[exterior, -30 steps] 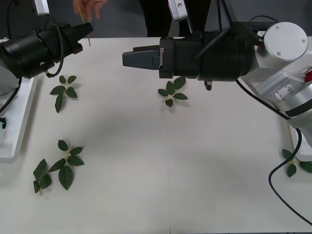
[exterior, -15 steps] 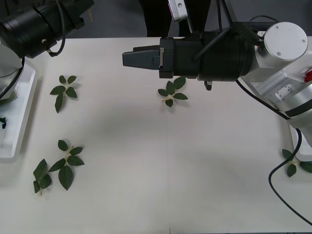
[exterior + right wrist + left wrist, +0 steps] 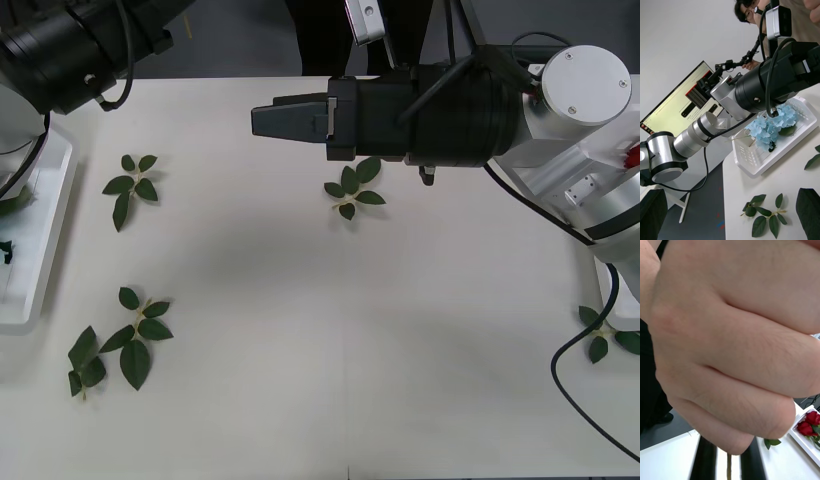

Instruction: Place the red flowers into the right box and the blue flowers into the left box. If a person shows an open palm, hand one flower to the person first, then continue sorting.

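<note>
Handing over at the table's far left corner: left hand [image 3: 728, 465], fingers loosen around a thin stem, meets a person's fist [image 3: 733, 341]. Right hand [image 3: 262, 120] idle; fully open. Blue flowers [image 3: 769, 125] fill the left box [image 3: 752, 165]; light, soft, best gripped by stem.

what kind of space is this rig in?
Probably a robotics lab or office test area: a white table with scattered leaf sprigs, a monitor on a stand behind it, and a person's hand close to the left wrist camera.
</note>
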{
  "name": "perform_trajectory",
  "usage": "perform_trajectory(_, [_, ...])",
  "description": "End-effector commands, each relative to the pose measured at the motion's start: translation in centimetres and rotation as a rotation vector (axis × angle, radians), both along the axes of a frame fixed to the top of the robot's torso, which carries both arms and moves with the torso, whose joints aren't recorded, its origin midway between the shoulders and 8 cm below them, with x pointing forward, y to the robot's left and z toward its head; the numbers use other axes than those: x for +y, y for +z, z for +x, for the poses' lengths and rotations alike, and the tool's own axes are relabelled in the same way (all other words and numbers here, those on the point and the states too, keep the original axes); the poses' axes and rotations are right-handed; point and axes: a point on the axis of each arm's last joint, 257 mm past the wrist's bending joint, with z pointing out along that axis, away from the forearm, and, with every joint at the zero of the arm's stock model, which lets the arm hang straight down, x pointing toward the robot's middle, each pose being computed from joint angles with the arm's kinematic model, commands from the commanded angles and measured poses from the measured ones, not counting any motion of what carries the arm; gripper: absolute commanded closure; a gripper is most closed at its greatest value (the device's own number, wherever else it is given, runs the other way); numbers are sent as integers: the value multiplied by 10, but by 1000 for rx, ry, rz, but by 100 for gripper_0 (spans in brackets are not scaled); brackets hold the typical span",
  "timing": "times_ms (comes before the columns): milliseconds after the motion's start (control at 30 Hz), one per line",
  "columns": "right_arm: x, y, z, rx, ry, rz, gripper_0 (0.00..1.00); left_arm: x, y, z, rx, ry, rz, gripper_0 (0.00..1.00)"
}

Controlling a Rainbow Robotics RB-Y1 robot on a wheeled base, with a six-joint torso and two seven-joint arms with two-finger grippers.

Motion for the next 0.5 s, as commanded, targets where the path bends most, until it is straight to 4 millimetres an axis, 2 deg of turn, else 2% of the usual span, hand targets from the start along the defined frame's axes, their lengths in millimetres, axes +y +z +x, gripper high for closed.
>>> perform_trajectory(33, [-3, 12, -8, -47, 10, 12, 0, 0, 39, 4, -70, 3, -32, 0])
perform_trajectory(500, [-3, 12, -8, -47, 10, 12, 0, -1, 41, 3, -67, -8, -46, 0])
